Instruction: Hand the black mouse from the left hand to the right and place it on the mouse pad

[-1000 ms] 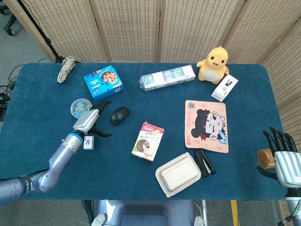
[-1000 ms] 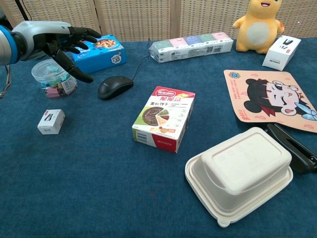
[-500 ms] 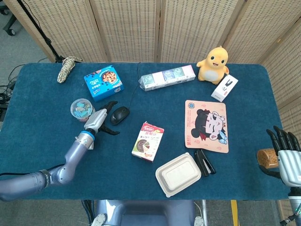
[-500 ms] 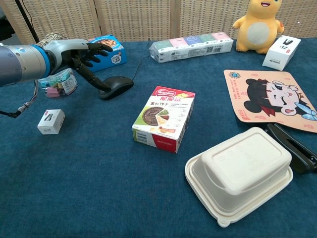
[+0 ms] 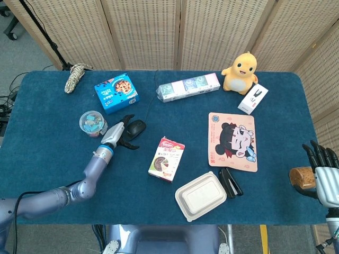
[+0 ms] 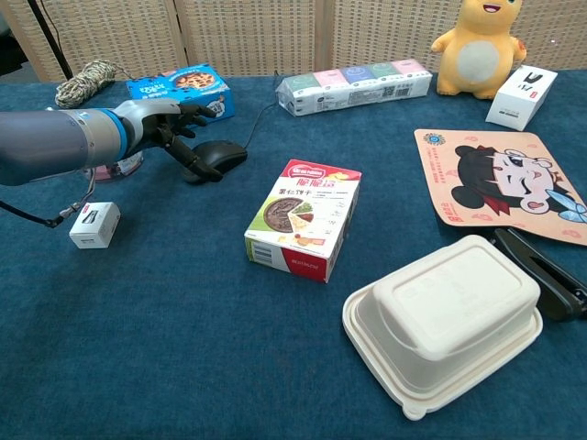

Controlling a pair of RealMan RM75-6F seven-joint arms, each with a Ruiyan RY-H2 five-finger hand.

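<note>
The black mouse (image 5: pixel 137 128) (image 6: pixel 221 154) lies on the blue table, its cable running back toward the far edge. My left hand (image 5: pixel 122 135) (image 6: pixel 172 131) reaches in from the left, fingers spread around the mouse's left end, thumb low along its near side; no firm grip shows. The mouse pad (image 5: pixel 233 141) (image 6: pixel 500 186), pink with a cartoon girl, lies flat at the right. My right hand (image 5: pixel 324 172) hovers at the table's right edge with fingers level and apart, holding nothing; only the head view shows it.
A snack box (image 6: pixel 305 216) lies between mouse and pad. Near the pad are a white clamshell container (image 6: pixel 445 318) and a black stapler (image 6: pixel 541 268). A clip jar (image 5: pixel 91 121), blue cookie box (image 5: pixel 115 92) and small white box (image 6: pixel 94 225) surround my left hand. A brown wooden object (image 5: pixel 300 178) sits beside my right hand.
My left hand has moved right, from beside the clip jar to the mouse, its fingers now around the mouse's left end. The right hand has shifted slightly right. The mouse has not moved.
</note>
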